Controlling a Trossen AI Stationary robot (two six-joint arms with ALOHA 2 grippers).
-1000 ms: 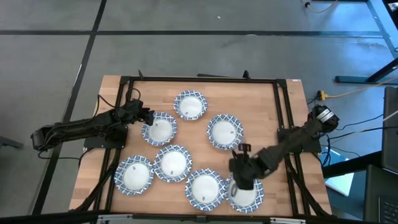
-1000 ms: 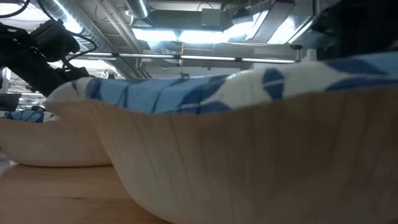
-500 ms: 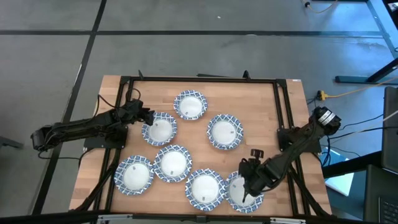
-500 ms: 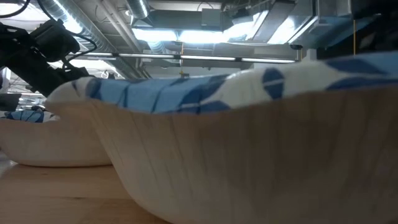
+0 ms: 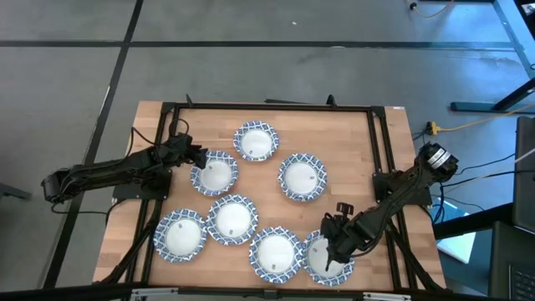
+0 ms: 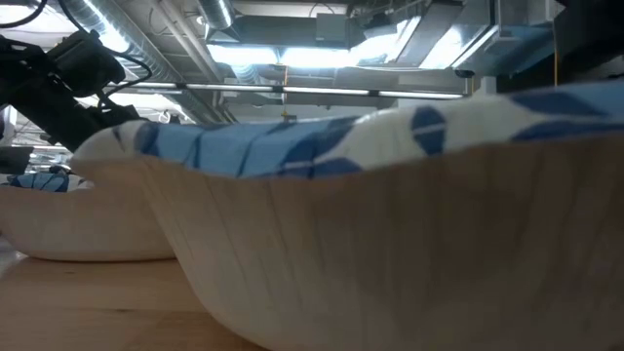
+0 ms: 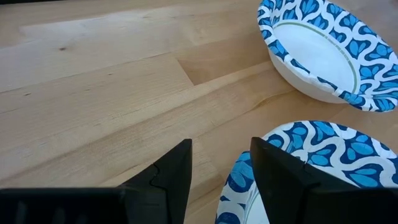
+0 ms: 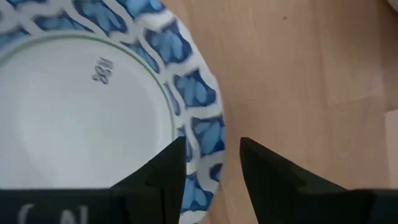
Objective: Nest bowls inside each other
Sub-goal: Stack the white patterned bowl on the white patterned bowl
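Observation:
Seven small round bowls, white inside with blue-and-white scalloped rims, sit upright on the wooden table (image 5: 150,125). My left gripper (image 5: 201,157) (image 7: 221,142) is open at the left edge of the far-left bowl (image 5: 216,176); in the left wrist view one finger (image 7: 283,174) stands over that bowl's rim (image 7: 239,180) and the other over bare wood. My right gripper (image 5: 333,251) (image 8: 211,142) is open, pointing down over the near-right bowl (image 5: 328,256), with its fingers on either side of the rim (image 8: 202,124). I see no touch.
The other bowls lie close together: one far (image 5: 256,140), one right of centre (image 5: 302,177), one in the middle (image 5: 231,219), one near-left (image 5: 180,235) and one near (image 5: 275,253). A black frame (image 5: 267,107) runs round the table. A bowl wall (image 6: 390,234) fills the low view.
My right gripper has moved toward the table's near edge and a little right, coming down over the near-right bowl's rim, and is still moving. No bowl has moved.

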